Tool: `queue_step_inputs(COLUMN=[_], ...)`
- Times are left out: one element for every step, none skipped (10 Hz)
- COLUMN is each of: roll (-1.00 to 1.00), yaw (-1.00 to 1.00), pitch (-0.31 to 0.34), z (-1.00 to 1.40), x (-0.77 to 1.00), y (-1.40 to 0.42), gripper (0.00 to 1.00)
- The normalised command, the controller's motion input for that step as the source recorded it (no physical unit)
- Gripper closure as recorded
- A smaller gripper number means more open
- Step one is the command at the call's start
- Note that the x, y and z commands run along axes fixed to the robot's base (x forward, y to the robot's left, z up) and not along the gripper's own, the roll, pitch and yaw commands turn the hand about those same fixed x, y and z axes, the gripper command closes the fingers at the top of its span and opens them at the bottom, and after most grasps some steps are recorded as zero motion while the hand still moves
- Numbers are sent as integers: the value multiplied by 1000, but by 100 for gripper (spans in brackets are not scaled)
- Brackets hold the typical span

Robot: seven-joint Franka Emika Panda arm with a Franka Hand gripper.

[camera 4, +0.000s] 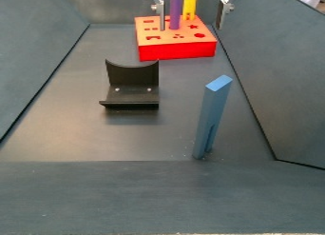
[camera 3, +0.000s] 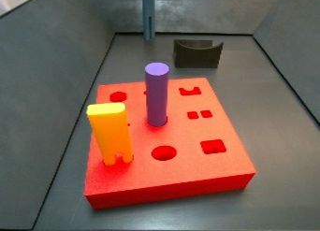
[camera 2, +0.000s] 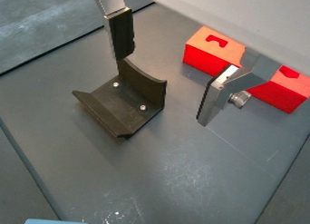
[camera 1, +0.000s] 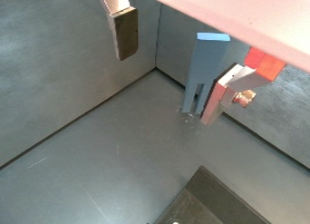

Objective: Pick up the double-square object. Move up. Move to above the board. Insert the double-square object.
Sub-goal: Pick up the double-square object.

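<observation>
The double-square object [camera 1: 204, 72] is a slim slate-blue peg standing upright on the grey floor near a wall, prongs down. It shows in both side views [camera 4: 212, 115] [camera 3: 149, 14]. My gripper [camera 1: 168, 88] is open and empty, its fingers [camera 1: 126, 33] hanging over the floor, and the peg stands just beyond one finger, untouched. In a wrist view the gripper [camera 2: 164, 90] hangs over the fixture, with the board [camera 2: 213, 52] behind it. The board [camera 3: 188, 165] is a thick red block far from the peg.
A purple cylinder [camera 3: 156, 93] and a yellow forked peg [camera 3: 110, 132] stand in the board. The dark fixture [camera 4: 131, 85] [camera 2: 121, 105] sits on the floor between board and peg. Grey walls enclose the floor on all sides.
</observation>
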Motion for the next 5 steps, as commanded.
queue_step_inputs(roll=[11, 29, 71, 69, 61], yaw=[174, 714, 774, 760, 723], pitch=[0, 0, 0, 0, 0], z=[0, 0, 0, 0, 0], x=[0, 220, 243, 266, 309], y=[137, 194, 89, 94, 111], gripper=[0, 0, 0, 0, 0])
